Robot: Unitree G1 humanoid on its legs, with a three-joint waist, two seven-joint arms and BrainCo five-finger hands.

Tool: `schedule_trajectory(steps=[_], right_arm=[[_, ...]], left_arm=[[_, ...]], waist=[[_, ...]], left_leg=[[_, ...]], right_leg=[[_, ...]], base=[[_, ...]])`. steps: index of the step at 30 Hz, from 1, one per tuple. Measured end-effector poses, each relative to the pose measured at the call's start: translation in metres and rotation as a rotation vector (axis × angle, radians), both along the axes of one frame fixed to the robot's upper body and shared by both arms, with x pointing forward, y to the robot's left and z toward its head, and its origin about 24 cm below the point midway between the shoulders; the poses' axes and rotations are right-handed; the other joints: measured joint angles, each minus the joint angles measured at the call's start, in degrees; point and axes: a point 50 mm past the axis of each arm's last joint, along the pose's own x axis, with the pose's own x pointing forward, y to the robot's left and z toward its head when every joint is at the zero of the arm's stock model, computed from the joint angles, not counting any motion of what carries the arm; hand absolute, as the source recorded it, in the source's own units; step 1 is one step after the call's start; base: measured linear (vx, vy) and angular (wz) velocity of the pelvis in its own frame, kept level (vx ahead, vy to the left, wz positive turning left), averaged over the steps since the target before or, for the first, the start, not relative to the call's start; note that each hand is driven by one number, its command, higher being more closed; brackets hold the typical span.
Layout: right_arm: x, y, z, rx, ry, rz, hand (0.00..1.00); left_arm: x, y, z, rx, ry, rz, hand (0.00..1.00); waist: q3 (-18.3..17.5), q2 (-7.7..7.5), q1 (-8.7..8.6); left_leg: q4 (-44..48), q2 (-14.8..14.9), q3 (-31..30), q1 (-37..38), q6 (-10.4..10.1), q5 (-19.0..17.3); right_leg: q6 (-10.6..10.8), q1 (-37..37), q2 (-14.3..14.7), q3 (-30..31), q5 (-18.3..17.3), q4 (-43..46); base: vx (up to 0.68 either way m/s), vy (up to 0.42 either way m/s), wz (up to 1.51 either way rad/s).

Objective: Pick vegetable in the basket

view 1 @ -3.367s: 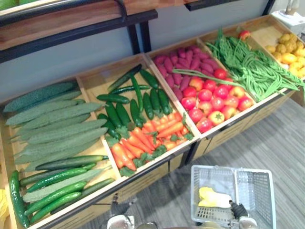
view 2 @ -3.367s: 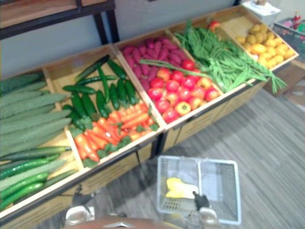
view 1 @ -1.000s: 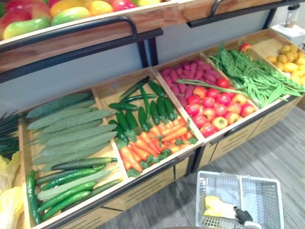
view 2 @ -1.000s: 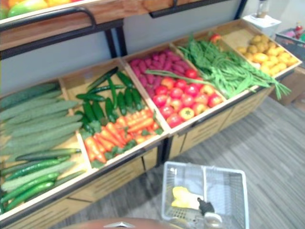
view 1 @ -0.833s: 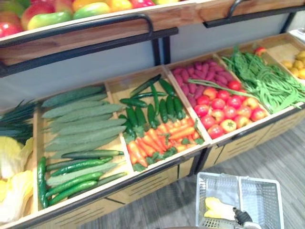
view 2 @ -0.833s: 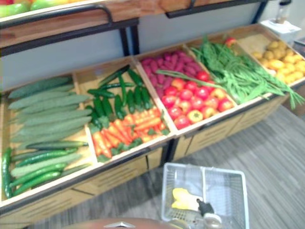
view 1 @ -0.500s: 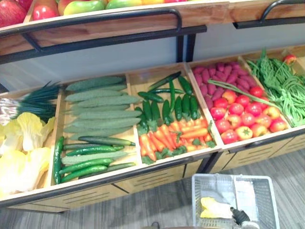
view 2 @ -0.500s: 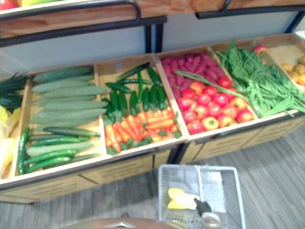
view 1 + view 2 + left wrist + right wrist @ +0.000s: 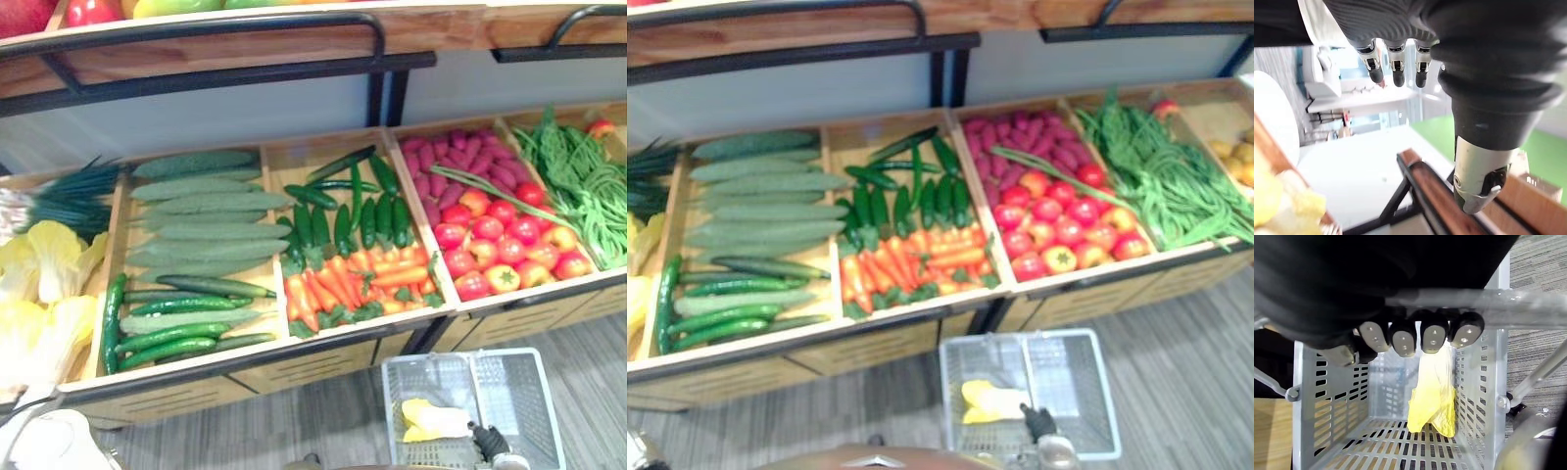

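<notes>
Wooden display stand (image 9: 294,351), sloped, split into bins, runs the width of the view; upper shelf (image 9: 245,44) above it on dark brackets.

Bins from the robot's left:
- pale yellow leafy heads (image 9: 39,294)
- long ridged gourds (image 9: 196,211) with cucumbers (image 9: 167,333) at their front
- dark short cucumbers over carrots (image 9: 343,284)
- purple tubers (image 9: 456,157) behind tomatoes (image 9: 500,245)
- green beans (image 9: 588,186)

Grey slatted basket (image 9: 519,401) hangs in front of the stand, below the tomato bin, clear of the stand's front. One yellow leafy vegetable (image 9: 431,419) lies on its floor, against the left wall.

Right hand (image 9: 1415,335): fingers curled round the basket's handle bar, carrying it.

Left hand (image 9: 1397,66): fingers hang loose and straight with nothing in them, up in free air away from the bins.

Judgement: one piece is in, and the step in hand is reaching for the next, so the free left hand is the picker. To do it well:
- choose a piece lying on top of its pile, with no neighbour resting on it
- come down from above with the fingers spread
- close across its middle so it does not tip
- bring the basket close under the stand's front edge and level, for a short carry
- set the piece down on the bare half of the floor, not on the leaves
</notes>
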Motion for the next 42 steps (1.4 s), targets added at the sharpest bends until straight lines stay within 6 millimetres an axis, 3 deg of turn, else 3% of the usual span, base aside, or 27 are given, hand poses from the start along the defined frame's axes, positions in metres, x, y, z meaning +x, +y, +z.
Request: schedule_trajectory(steps=[7,15,22,28,37,42], right_arm=[[-0.001,0.005,0.0,0.017,-0.013,-0.001,1.0],[0.009,0.002,0.005,0.007,-0.037,0.074,1.0],[0.018,0.005,0.007,0.004,-0.068,0.105,1.0],[0.02,-0.002,0.009,-0.013,-0.072,0.108,1.0],[0.028,-0.009,0.014,-0.036,-0.088,0.114,1.0],[0.04,-0.01,0.018,-0.046,-0.113,0.129,1.0]], left_arm=[[0.03,-0.029,-0.023,-0.012,0.227,-0.258,0.0],[0.069,-0.067,-0.055,0.045,0.581,-0.702,0.0],[0.08,-0.069,-0.053,0.169,0.754,-0.84,0.0],[0.098,-0.079,-0.045,0.309,0.856,-0.992,0.0],[0.113,-0.085,-0.054,0.346,0.957,-1.098,0.0],[0.118,-0.079,-0.065,0.315,1.017,-1.109,0.0]], waist=[[0.0,0.64,-1.29],[0.1,2.9,-3.98],[0.2,3.67,-5.28],[0.8,4.52,-5.49],[1.5,5.43,-5.38],[2.3,5.6,-5.37]], left_leg=[[0.5,1.8,6.8,2.6,-0.3,-1.8],[0.7,2.3,15.6,4.8,-0.9,-3.3],[0.8,3.0,21.8,5.6,-1.5,-4.7],[0.8,2.8,23.6,5.7,-1.6,-4.8],[0.8,2.6,24.4,4.2,-1.6,-4.8],[0.8,2.6,25.1,3.0,-1.8,-4.9]], right_leg=[[-0.3,-1.2,1.4,6.9,1.1,0.0],[-0.6,-3.1,3.3,14.9,4.1,-2.8],[-0.7,-5.8,4.7,20.8,4.9,-2.8],[-0.7,-6.9,4.8,22.8,5.0,-2.8],[-0.5,-8.9,4.9,23.6,5.4,-2.8],[-0.7,-10.8,5.3,24.6,5.8,-2.8]], base=[[-0.05,-0.002,-0.52],[-0.01,-0.001,-0.53],[-0.01,-0.021,-0.48],[-0.01,-0.023,-0.18],[-0.05,-0.044,-0.06],[-0.06,-0.062,-0.1]])
